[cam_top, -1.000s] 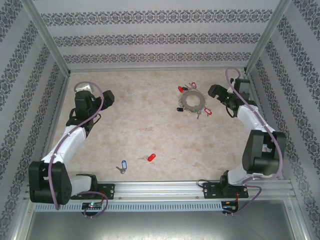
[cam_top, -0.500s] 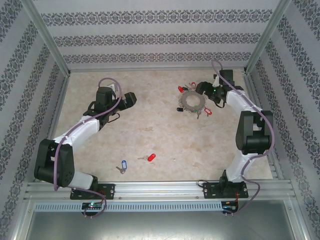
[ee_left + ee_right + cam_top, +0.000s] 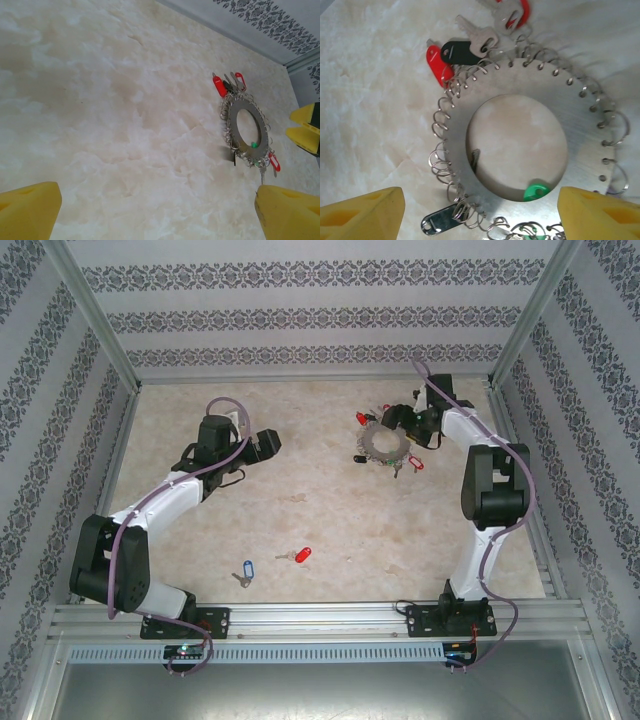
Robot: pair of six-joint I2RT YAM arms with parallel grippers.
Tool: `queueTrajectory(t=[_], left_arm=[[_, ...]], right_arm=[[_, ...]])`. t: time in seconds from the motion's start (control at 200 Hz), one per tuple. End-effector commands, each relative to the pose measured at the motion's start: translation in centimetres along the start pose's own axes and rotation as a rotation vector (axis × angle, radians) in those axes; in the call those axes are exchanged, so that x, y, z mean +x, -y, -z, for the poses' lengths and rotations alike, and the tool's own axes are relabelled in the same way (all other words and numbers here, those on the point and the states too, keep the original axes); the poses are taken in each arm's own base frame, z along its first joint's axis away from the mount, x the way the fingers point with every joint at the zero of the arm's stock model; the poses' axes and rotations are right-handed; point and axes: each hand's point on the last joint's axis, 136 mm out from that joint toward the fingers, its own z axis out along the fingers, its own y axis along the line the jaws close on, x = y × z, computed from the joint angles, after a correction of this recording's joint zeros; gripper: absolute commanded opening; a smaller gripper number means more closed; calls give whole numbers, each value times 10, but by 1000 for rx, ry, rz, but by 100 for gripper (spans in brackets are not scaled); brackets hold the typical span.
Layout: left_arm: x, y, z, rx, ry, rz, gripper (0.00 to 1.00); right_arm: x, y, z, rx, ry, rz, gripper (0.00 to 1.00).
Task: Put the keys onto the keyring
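Observation:
The keyring (image 3: 383, 445) lies flat at the back right, a grey metal ring (image 3: 570, 100) fringed with wire loops and a few red, black and green tags. Two loose keys lie near the front: one with a red tag (image 3: 302, 554), one with a blue tag (image 3: 246, 569). My right gripper (image 3: 404, 420) hovers over the ring's right side, open (image 3: 480, 215), its yellow fingers (image 3: 362, 212) straddling the ring's near portion. My left gripper (image 3: 272, 443) is open above bare table (image 3: 157, 212), left of the keyring (image 3: 246, 102).
Patterned walls and metal rails (image 3: 110, 430) enclose the marble-look table (image 3: 300, 490). The right gripper's yellow fingers (image 3: 305, 127) show beside the ring in the left wrist view. Open floor lies between the ring and the loose keys.
The right arm swung in from the right wall and now sits over the keyring. The left arm reached further right toward the table's middle.

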Motion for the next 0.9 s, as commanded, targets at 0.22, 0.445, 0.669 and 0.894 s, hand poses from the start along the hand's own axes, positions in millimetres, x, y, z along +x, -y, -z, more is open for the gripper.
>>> queueTrajectory(t=[0.22,0.445,0.669,0.894], left_arm=[[1,2,9,-55,-54,-130,100],[2,1,9,-60,-60,-127,100],[5,-3,12,-80,-63,-143,100],[5,-4,15,-84,-56,-145,100]], right_arm=[[13,-27,-16,-65,-89,44,73],[17,-26,-44,-3,-148,28,69],[33,-31,-64,11,-238,41,69],[61,-28,-77,50,-303,48,70]])
